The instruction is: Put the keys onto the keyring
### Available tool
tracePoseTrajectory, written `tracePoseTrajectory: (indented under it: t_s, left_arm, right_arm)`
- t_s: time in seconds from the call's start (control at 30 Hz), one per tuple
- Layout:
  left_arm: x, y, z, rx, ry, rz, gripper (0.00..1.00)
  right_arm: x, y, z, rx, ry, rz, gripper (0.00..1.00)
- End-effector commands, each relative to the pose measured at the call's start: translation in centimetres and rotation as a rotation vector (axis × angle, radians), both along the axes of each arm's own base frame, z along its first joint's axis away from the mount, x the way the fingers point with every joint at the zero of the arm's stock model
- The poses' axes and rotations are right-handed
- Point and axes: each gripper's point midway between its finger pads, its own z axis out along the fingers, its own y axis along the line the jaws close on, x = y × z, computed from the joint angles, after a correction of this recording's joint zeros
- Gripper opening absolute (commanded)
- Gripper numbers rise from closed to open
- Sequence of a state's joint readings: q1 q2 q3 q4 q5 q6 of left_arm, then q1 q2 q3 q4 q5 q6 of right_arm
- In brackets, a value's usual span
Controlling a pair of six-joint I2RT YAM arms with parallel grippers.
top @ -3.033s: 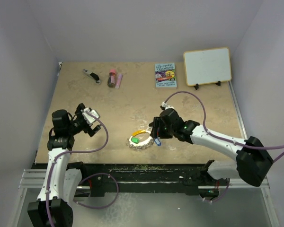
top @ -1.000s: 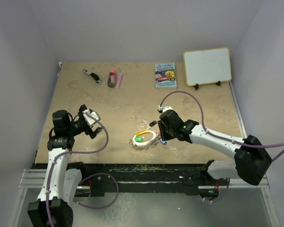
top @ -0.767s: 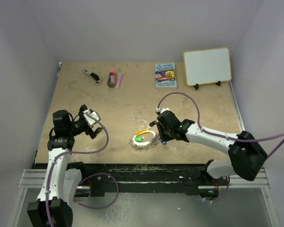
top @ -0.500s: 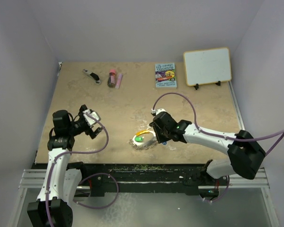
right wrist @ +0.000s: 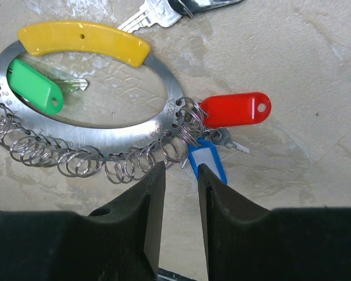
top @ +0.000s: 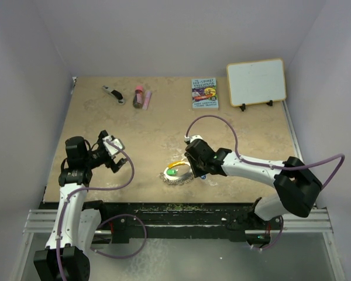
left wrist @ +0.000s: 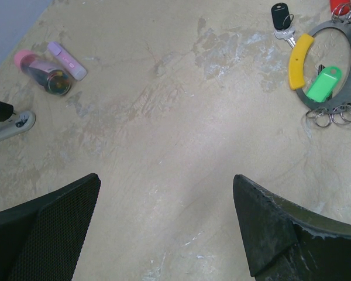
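Keyring (right wrist: pixel 111 139): flat silvery metal hoop, lying flat. One arc is sleeved in yellow plastic (right wrist: pixel 85 40), and a row of small wire loops (right wrist: pixel 76 161) hangs off the opposite rim.

You have four keys to log, all placed against the keyring:
- Green-tagged key (right wrist: pixel 35 86): inside the hoop, tag overlapping the band by one end of the yellow arc.
- Red-tagged key (right wrist: pixel 235 109) and blue-tagged key (right wrist: pixel 206 161): outside, touching the end loops. You cannot tell whether they are threaded.
- Black-headed key (left wrist: pixel 281 16): just outside the yellow arc.

Left pincer (left wrist: pixel 167 178) gaping wide, right pincer (right wrist: pixel 180 170) narrowly parted
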State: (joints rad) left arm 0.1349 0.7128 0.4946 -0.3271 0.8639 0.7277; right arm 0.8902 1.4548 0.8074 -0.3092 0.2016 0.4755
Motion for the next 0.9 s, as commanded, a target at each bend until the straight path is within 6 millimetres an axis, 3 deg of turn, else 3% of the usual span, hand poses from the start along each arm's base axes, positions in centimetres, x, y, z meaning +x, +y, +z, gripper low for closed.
tracePoseTrajectory:
  t_s: [0.0, 0.47, 0.87]
  left_arm:
    - [-0.09, -0.61, 1.37, 0.005, -0.052, -0.050, 0.98]
    - [-0.26, -0.64, 1.07, 0.013, -0.048, -0.059, 0.98]
    - [-0.29, -0.64, 0.82, 0.016, -0.045, -0.061, 0.98]
  right_arm:
    - [1.59, 0.92, 1.59, 0.008, -0.061, -0.001, 0.33]
    - [1.20, 0.77, 0.85, -0.011, -0.035, 0.009, 0.31]
    - [0.60, 1.00, 1.81, 0.006, -0.034, 0.020, 0.31]
